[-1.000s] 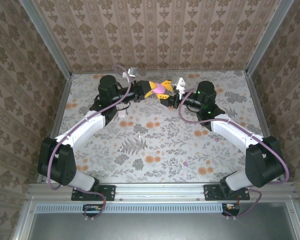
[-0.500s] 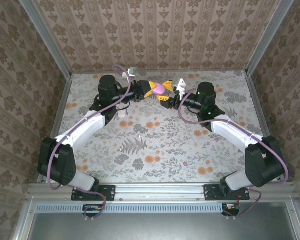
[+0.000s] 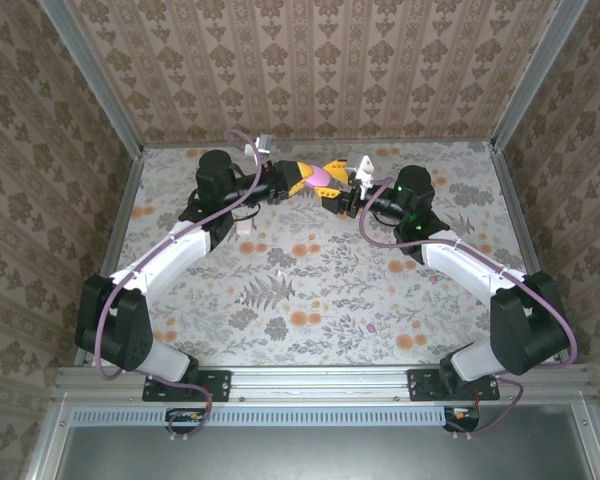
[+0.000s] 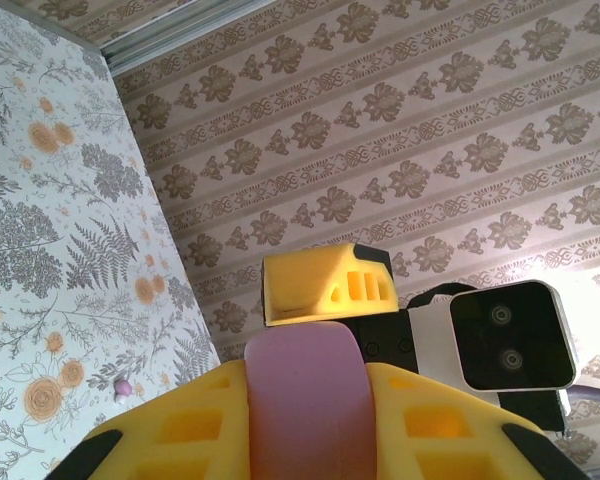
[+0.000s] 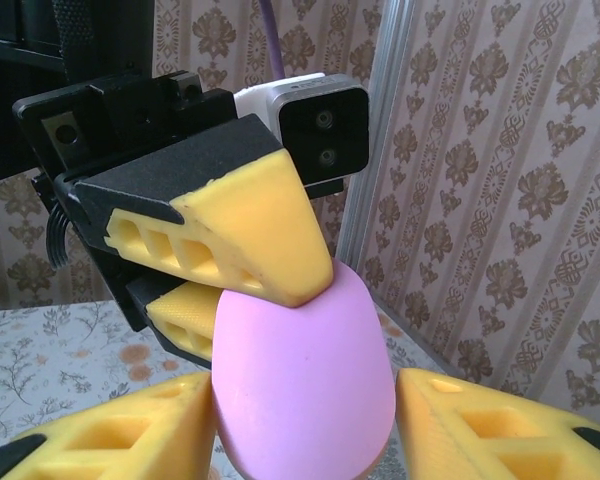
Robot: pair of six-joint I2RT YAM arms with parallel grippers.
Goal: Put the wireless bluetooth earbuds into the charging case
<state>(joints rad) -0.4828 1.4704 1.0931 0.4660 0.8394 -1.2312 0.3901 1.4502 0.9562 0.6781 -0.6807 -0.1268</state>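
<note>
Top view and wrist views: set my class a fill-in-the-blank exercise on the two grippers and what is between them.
1. The left gripper and right gripper meet near the table's ___ edge, away from the arm bases.
2. The object clamped in the left gripper is ___ in colour.
3. Both grippers' fingers are ___.
4. In the left wrist view, the white box with two lenses is a ___.

Missing words: far; pink; yellow; camera.

The left arm (image 3: 170, 255) and right arm (image 3: 465, 262) are wearing white shells between bulky black joints, purple cables (image 3: 99, 340) are looping alongside, and ribbed yellow fingers (image 5: 245, 225) are sitting below white two-lens cameras (image 5: 325, 125) on black mounts (image 5: 130, 130).
</note>
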